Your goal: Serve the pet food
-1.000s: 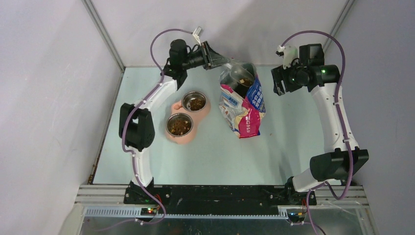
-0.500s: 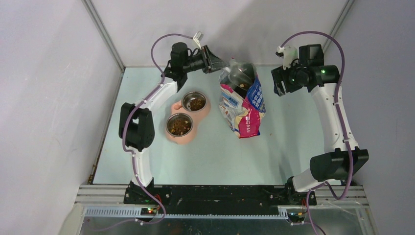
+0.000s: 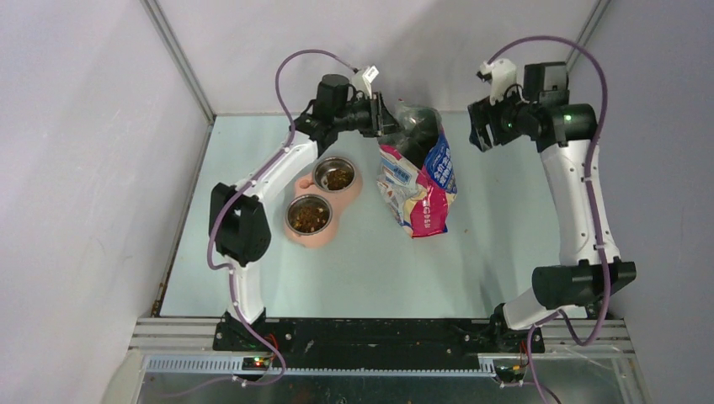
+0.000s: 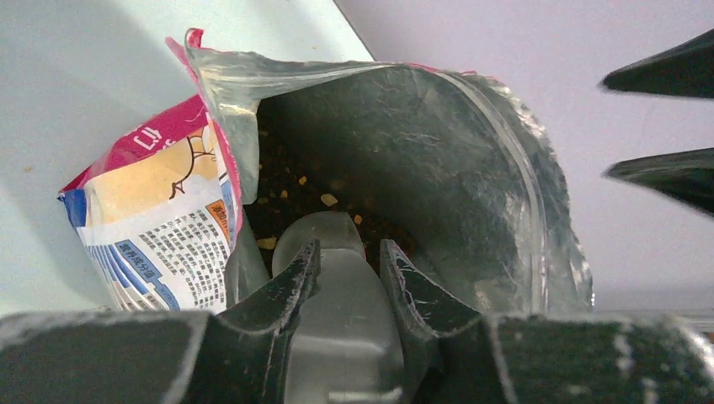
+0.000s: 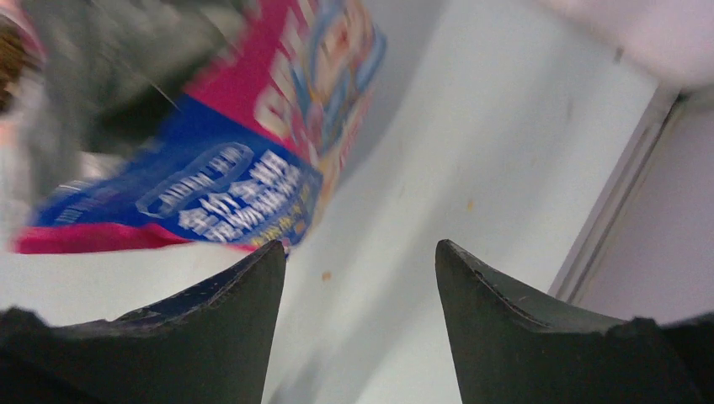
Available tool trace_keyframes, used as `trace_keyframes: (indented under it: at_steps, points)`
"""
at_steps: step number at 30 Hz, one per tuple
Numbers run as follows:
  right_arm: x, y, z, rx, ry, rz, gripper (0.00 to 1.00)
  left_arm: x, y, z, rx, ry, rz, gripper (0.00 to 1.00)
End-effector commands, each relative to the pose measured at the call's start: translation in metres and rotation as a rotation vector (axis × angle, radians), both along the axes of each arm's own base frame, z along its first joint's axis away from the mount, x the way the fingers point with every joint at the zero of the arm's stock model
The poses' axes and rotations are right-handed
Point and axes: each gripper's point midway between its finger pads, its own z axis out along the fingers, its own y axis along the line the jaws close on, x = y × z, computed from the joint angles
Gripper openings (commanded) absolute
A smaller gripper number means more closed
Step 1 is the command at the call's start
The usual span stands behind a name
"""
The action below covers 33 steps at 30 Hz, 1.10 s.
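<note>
Dark-brown pet food lies inside the open pink-white-blue bag, and more fills both steel bowls. My left gripper is shut on the handle of a translucent scoop. The scoop's front end reaches into the bag's mouth, just over the kibble. My right gripper hangs open and empty above the table, right of the bag.
The two bowls sit in a pink double feeder left of the bag. A back wall and metal frame posts close in behind both grippers. A stray crumb lies on the table below the right gripper.
My left arm has moved down and tilted, dipping the scoop further into the bag's mouth. The right gripper has shifted slightly back and up, staying open.
</note>
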Motion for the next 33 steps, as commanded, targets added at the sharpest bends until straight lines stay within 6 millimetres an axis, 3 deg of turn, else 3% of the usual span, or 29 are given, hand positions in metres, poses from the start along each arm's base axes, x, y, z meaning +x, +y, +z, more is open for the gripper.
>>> trace_keyframes:
  at_steps: [1,3,5,9,14,19,25,33]
  points:
    - [-0.003,0.041,0.099,0.103,-0.310,0.214,0.69,-0.017,0.016,0.085,-0.088,-0.192,-0.032,0.00]
    - [-0.008,0.058,0.118,0.115,-0.402,0.296,0.67,-0.023,0.021,0.104,-0.123,-0.228,-0.049,0.00]
    - [-0.012,0.075,0.124,0.096,-0.462,0.372,0.64,-0.029,0.028,0.119,-0.140,-0.251,-0.060,0.00]
    - [-0.010,0.107,0.101,-0.004,-0.485,0.493,0.54,-0.038,0.044,0.140,-0.167,-0.290,-0.079,0.00]
    - [0.009,0.134,0.076,-0.063,-0.456,0.541,0.45,-0.036,0.050,0.146,-0.163,-0.332,-0.065,0.00]
    - [0.028,0.146,0.078,-0.080,-0.487,0.564,0.44,-0.033,0.048,0.152,-0.145,-0.366,-0.046,0.00]
    - [0.043,0.161,0.068,-0.060,-0.478,0.603,0.47,-0.048,0.045,0.162,-0.180,-0.378,-0.115,0.00]
    - [0.053,0.180,0.058,0.006,-0.446,0.629,0.41,-0.066,0.039,0.161,-0.223,-0.354,-0.226,0.00]
